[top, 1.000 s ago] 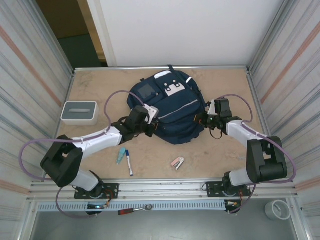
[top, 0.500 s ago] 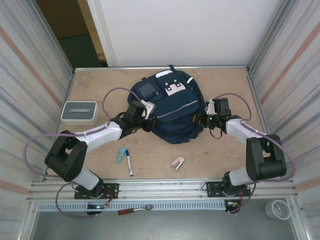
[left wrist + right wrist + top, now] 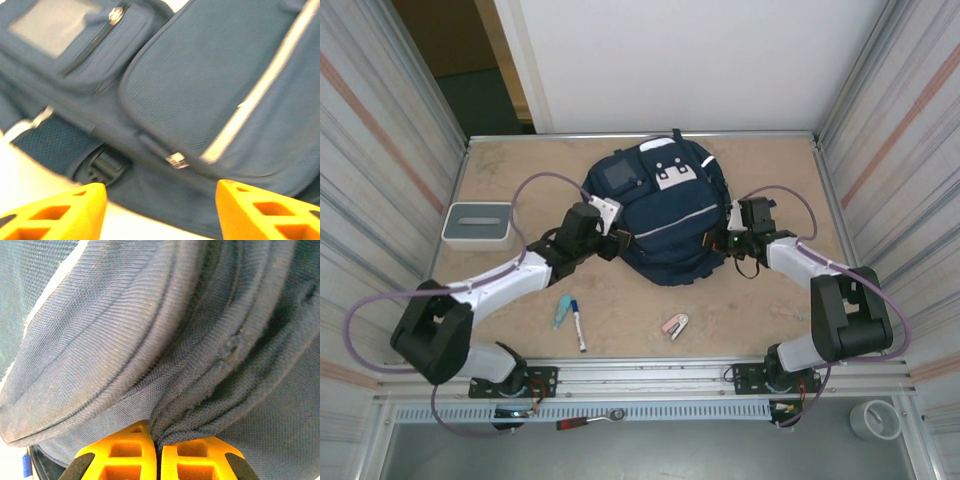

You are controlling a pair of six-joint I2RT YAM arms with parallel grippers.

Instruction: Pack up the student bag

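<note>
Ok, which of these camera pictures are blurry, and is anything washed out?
Left wrist view: motion-blurred all over, the student bag and its zip pull smeared, the table at lower left blown out to white. Right wrist view: sharp, the fabric weave reads clearly, dark shadow in the folds. Top external view: sharp and evenly lit, soft shadows only.

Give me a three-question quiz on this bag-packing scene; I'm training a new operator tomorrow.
1. True or false: the right gripper pinches a fold of the navy blue fabric backpack.
2. The left gripper has its jaws: A) open, holding nothing; B) shut on a strap; C) shut on a pen.
3. Fill in: in the top view, the grey-white rectangular box lies to the backpack's ____.
Key: 1 true; 2 A; 3 left.
</note>
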